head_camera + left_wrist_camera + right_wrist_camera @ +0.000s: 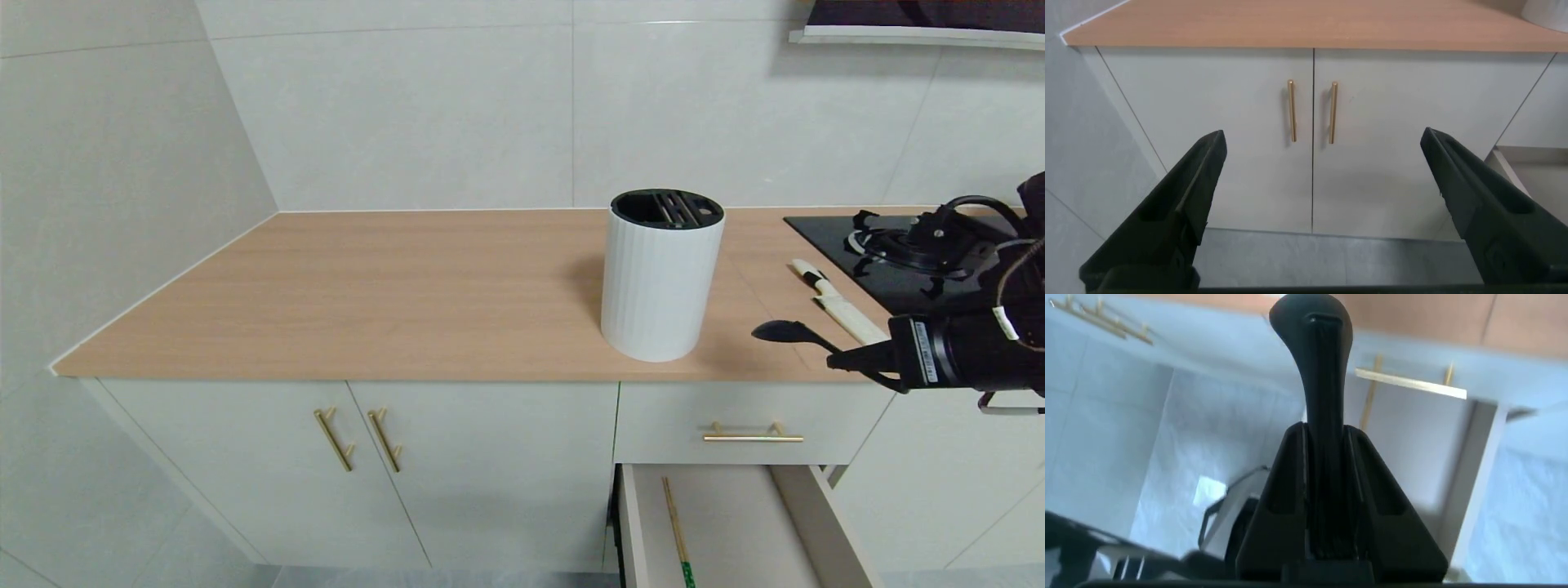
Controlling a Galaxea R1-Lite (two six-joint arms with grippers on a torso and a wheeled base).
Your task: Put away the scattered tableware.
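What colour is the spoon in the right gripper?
The slim spoon in the right gripper is black throughout; the head view shows it best.

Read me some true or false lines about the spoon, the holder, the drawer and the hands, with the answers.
The right hand holds a black spoon. True.
The white holder lies on its side. False: it stands upright on the counter.
The lower drawer is open, with chopsticks inside. True.
The left hand is shut on a fork. False: it is open and empty.
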